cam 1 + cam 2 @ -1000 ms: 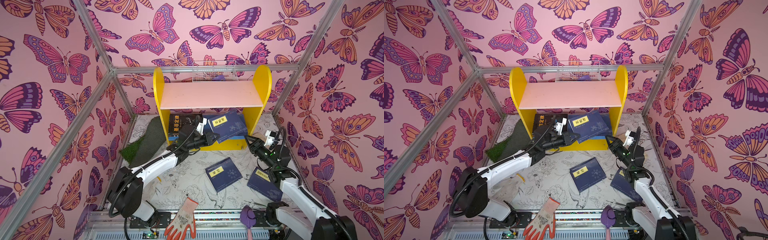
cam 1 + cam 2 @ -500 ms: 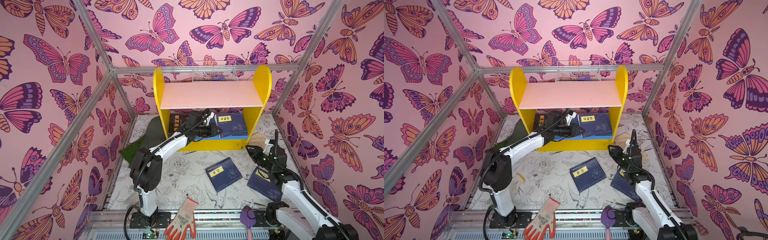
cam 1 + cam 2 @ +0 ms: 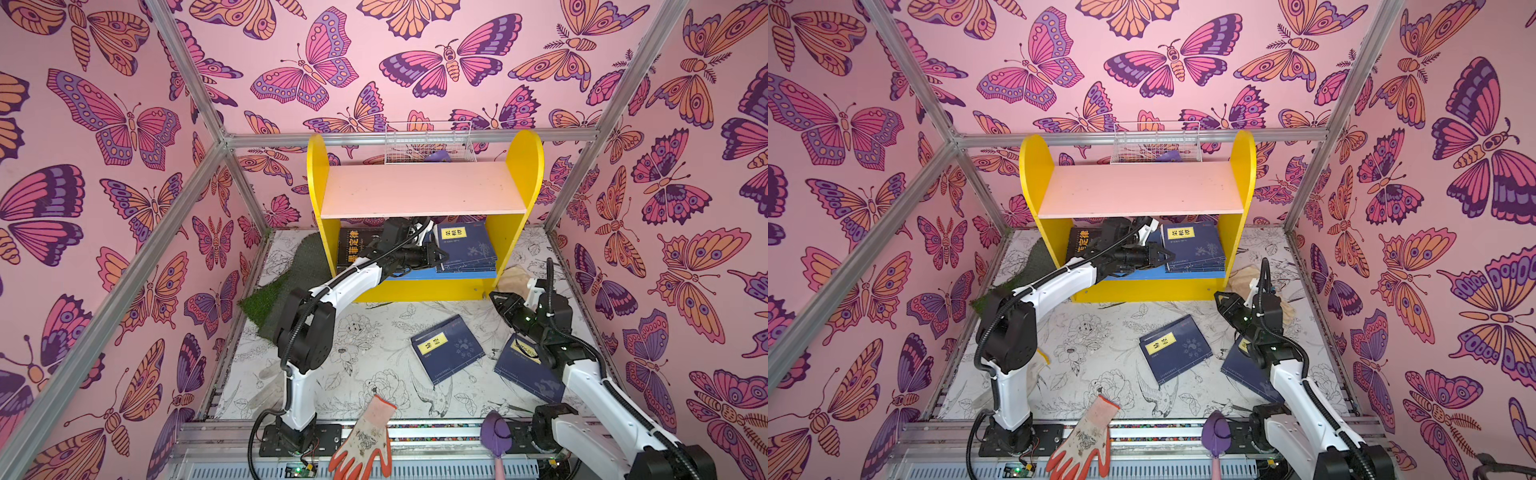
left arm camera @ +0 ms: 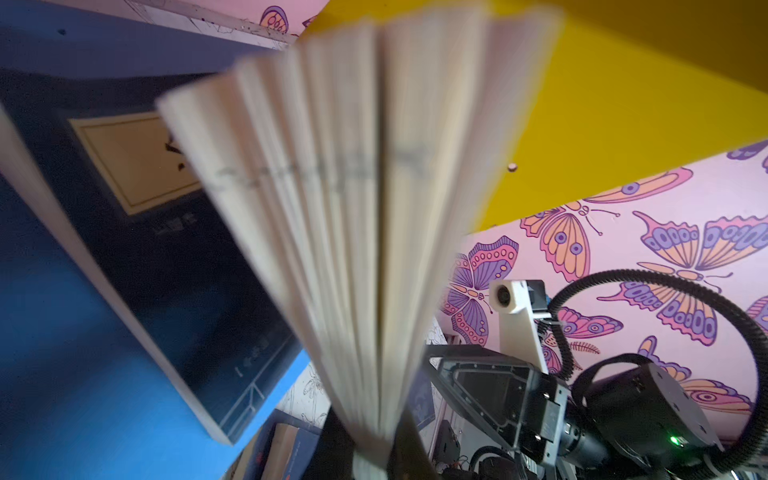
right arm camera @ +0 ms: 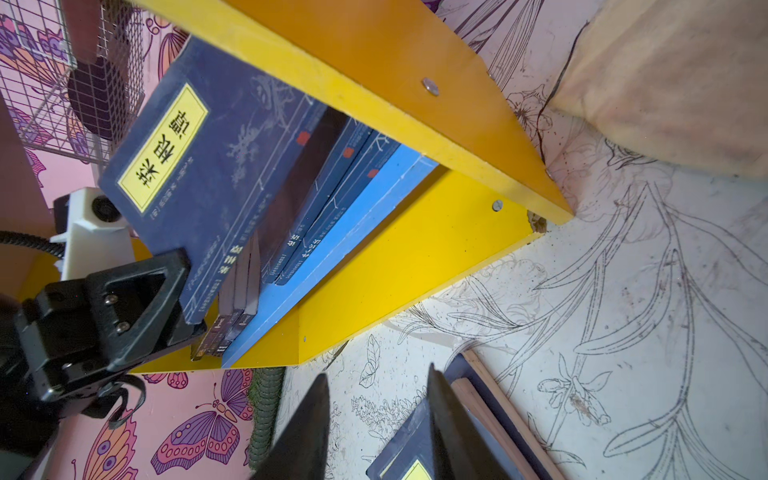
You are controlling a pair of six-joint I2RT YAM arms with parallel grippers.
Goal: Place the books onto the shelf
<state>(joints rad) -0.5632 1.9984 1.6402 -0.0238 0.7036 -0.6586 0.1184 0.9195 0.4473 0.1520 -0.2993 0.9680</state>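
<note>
The shelf (image 3: 527, 166) stands at the centre of both top views, against the back wall. It has two flat yellow side panels with rounded tops, a matte pink board (image 3: 424, 189) above and a smooth blue board (image 3: 415, 275) below. All front edges are square-cut.

A black paperback (image 3: 357, 249) with a yellow title lies flat at the left end of the blue board. A stack (image 3: 467, 253) of thin navy books with yellow labels lies at the right end, its right edge just beside the yellow panel. A navy floor book (image 3: 446, 347) lies flat lower right of centre. A second book (image 3: 523, 365) lies partly under the right arm.

The left gripper (image 3: 439, 260) sits under the pink board's front edge, between the paperback and the stack, at the stack's lower left corner. Its jaws are closed on a held book (image 4: 365, 187), whose cream page block fans out, blurred, in the left wrist view.

The right gripper (image 3: 495, 297) hangs above the floor (image 3: 374, 328), just right of the shelf's lower right corner. Its black tapered fingers (image 5: 307, 428) stand apart with nothing between them.

Open floor, white with line-drawn flowers, lies between the shelf front and the floor book. A rough green turf patch (image 3: 274, 299) lies left of the shelf.
</note>
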